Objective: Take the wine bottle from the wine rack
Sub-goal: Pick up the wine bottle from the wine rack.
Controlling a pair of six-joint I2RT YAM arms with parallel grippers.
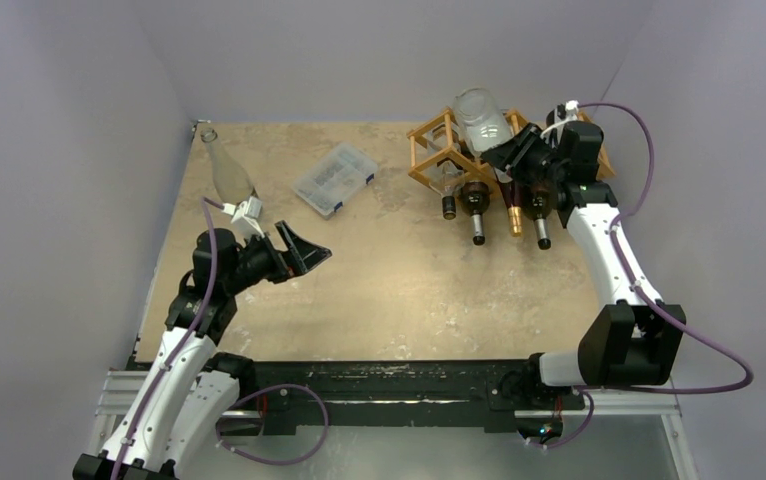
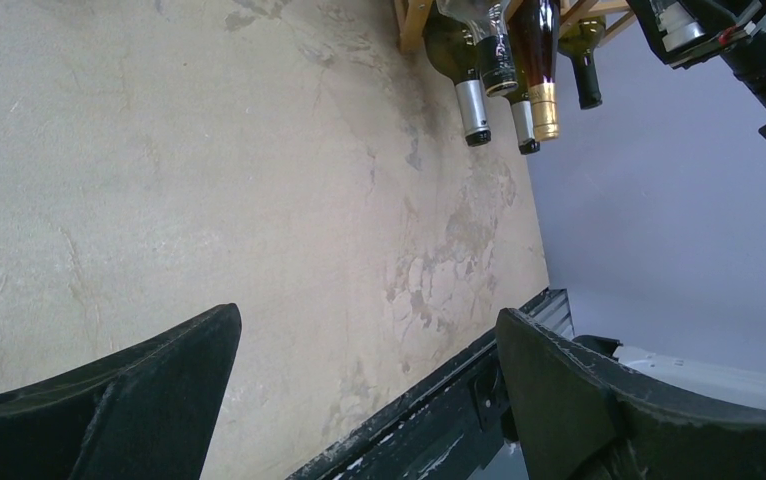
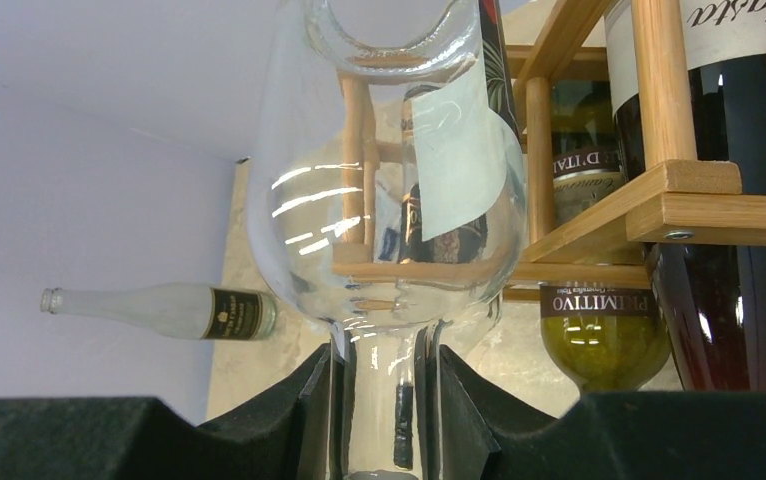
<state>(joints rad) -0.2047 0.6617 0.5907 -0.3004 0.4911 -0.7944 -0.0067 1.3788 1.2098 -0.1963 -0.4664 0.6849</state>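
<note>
A clear glass wine bottle (image 1: 481, 118) (image 3: 389, 180) is held base-up, tilted above the light wooden wine rack (image 1: 427, 150) (image 3: 599, 210) at the back right of the table. My right gripper (image 1: 509, 152) (image 3: 387, 400) is shut on its neck, and the bottle's body is raised over the rack's top rods. Several dark bottles (image 1: 475, 200) (image 2: 479, 70) still lie in the rack's cells, necks pointing toward me. My left gripper (image 1: 304, 250) (image 2: 369, 320) hovers open over the left half of the table with nothing between its fingers.
A frosted bottle (image 1: 227, 170) (image 3: 159, 310) stands on the table by the far left wall. A clear plastic compartment box (image 1: 334, 178) sits at the back centre. The black rail (image 2: 459, 400) runs along the table's near edge.
</note>
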